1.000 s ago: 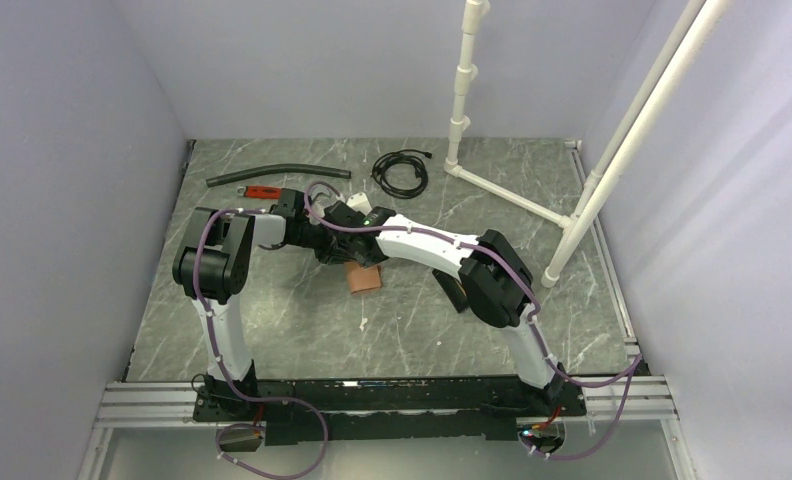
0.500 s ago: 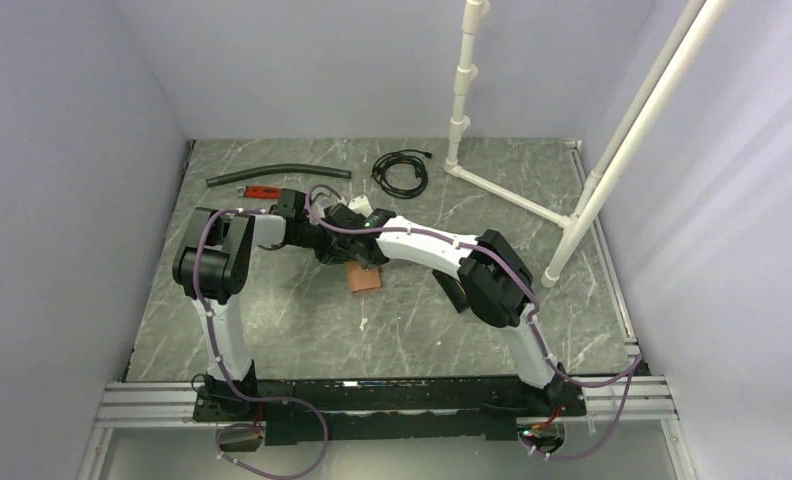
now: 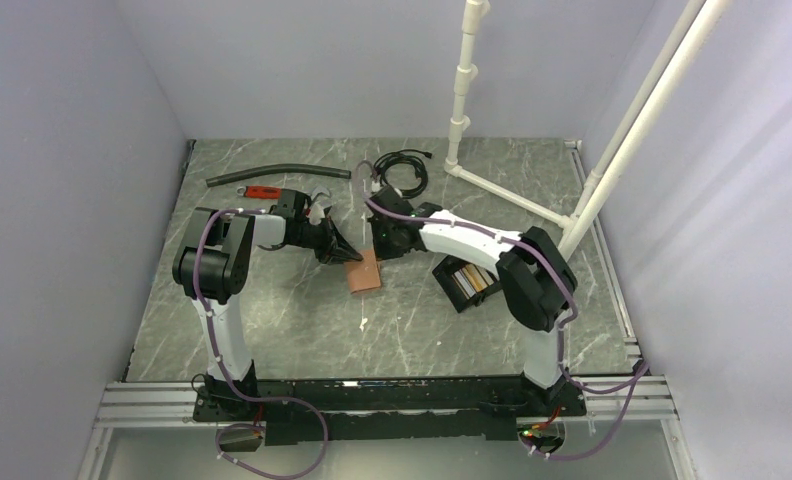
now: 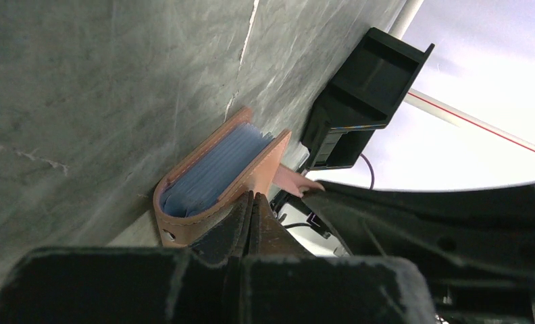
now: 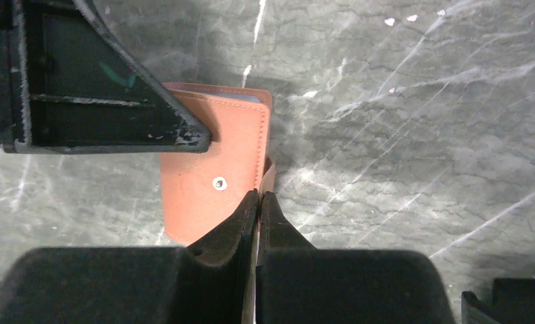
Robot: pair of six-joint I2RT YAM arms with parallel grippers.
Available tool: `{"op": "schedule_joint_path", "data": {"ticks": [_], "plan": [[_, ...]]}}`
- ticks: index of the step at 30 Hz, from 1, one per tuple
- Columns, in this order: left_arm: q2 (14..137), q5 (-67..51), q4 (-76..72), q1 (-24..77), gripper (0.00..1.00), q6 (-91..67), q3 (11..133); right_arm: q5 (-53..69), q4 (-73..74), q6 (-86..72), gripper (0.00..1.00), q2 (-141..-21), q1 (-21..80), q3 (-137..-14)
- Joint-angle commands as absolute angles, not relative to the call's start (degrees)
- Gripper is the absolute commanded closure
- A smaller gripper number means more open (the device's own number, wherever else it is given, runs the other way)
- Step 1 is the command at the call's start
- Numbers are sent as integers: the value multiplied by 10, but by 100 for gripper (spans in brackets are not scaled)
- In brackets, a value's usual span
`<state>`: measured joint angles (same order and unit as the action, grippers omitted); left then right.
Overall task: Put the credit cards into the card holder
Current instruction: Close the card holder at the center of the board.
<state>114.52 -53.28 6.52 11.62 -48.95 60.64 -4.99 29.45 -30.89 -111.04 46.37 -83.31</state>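
Right hand [image 5: 258,197] has turned, now pinching the wallet [image 5: 207,202] flap.

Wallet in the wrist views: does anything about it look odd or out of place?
Yes. The wallet gapes open with its bluish sleeves showing, instead of lying shut. The shut left gripper rests on it, and the right gripper seems to pinch its strap.

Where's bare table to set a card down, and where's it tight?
Bare: wide near strip between wallet and arm bases; far-right corner behind the PVC stand. Crowded: centre, left gripper and right gripper meet at the wallet, card holder just right.
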Motion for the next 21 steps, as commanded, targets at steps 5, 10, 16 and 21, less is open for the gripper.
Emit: {"op": "schedule_joint_path", "data": {"ticks": [5,10,16,21], "plan": [[1151,-526,58,120,100,-490,592,148,143,-367,100,-1089,415,-767],[1154,-526,53,121,100,-494,589,187,97,-388,100,-1095,409,-750],[1153,-525,55,122,100,-492,589,199,106,-387,98,-1116,409,-758],[1151,-525,54,122,100,-492,590,210,110,-381,93,-1127,409,-756]]}}
